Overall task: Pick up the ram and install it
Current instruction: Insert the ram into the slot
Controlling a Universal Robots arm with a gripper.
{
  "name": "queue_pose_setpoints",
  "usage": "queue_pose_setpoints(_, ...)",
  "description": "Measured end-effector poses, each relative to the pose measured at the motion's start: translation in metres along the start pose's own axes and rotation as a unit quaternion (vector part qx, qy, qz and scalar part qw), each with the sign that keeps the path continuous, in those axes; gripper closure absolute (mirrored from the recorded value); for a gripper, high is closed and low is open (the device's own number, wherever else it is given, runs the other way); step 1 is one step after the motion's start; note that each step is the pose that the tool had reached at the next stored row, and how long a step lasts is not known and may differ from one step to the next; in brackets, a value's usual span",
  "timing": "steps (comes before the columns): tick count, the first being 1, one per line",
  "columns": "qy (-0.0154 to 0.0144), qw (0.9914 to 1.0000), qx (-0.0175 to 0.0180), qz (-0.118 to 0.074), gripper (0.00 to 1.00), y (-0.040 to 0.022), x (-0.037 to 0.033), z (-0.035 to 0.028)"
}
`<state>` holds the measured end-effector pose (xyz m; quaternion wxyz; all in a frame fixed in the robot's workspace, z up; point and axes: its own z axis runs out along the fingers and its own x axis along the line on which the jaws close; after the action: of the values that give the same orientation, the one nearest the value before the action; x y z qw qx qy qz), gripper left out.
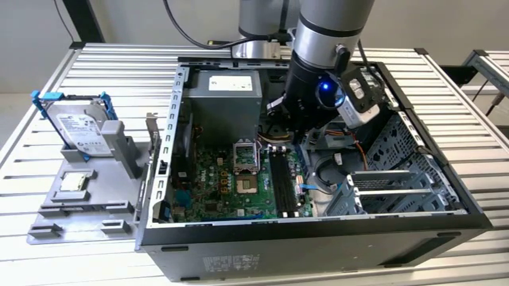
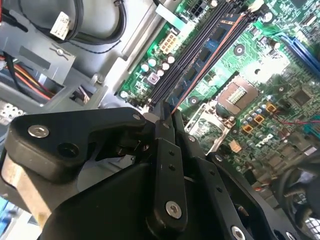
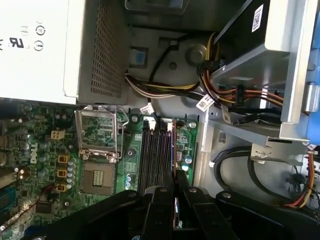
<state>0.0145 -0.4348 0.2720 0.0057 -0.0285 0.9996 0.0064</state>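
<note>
Inside the open grey computer case (image 1: 469, 205), the black two-finger gripper (image 3: 174, 192) pinches the thin dark ram stick (image 3: 174, 150) edge-on, jaws nearly closed, above the black memory slots (image 3: 156, 155) right of the processor socket (light, stiff, fragile; best held by its edges).

Open computer case (image 1: 445, 196) on slatted table (image 1: 119, 59); hard drive (image 1: 80, 128) upright in grey holder (image 1: 87, 205), processor chip (image 1: 74, 182) beside it.
</note>
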Motion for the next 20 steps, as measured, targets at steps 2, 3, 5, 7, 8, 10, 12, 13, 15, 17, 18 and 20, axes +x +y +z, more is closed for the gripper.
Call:
queue_pose_setpoints(2, -0.001, 0.99996, 0.0002, 0.008, 1.0, 0.0, 0.0008, 0.0037)
queue_pose_setpoints(3, -0.0019, 0.99994, 0.0004, 0.011, 1.0, 0.0, 0.0012, 0.0055)
queue_pose_setpoints(5, -0.0045, 0.99987, 0.0006, 0.015, 1.0, 0.0, 0.0021, 0.0088)
queue_pose_setpoints(7, -0.0061, 0.99981, 0.0009, 0.018, 1.0, -0.0002, 0.0029, 0.0119)
queue_pose_setpoints(8, -0.0067, 0.99977, 0.0009, 0.02, 1.0, -0.0002, 0.0029, 0.0138)
queue_pose_setpoints(10, -0.007, 0.99968, 0.001, 0.024, 1.0, -0.0003, 0.003, 0.0174)
queue_pose_setpoints(12, -0.007, 0.99958, 0.0012, 0.028, 1.0, -0.0005, 0.0031, 0.0193)
queue_pose_setpoints(13, -0.007, 0.99958, 0.0013, 0.028, 1.0, -0.0005, 0.0031, 0.0193)
queue_pose_setpoints(15, -0.007, 0.99958, 0.0012, 0.028, 1.0, -0.0006, 0.0031, 0.0203)
queue_pose_setpoints(17, -0.007, 0.99958, 0.0012, 0.028, 1.0, -0.0013, 0.0032, 0.024)
queue_pose_setpoints(18, -0.0069, 0.99958, 0.0013, 0.028, 1.0, -0.0022, 0.0032, 0.0258)
queue_pose_setpoints(20, -0.0064, 0.99959, 0.0013, 0.028, 1.0, -0.0062, 0.0035, 0.0294)
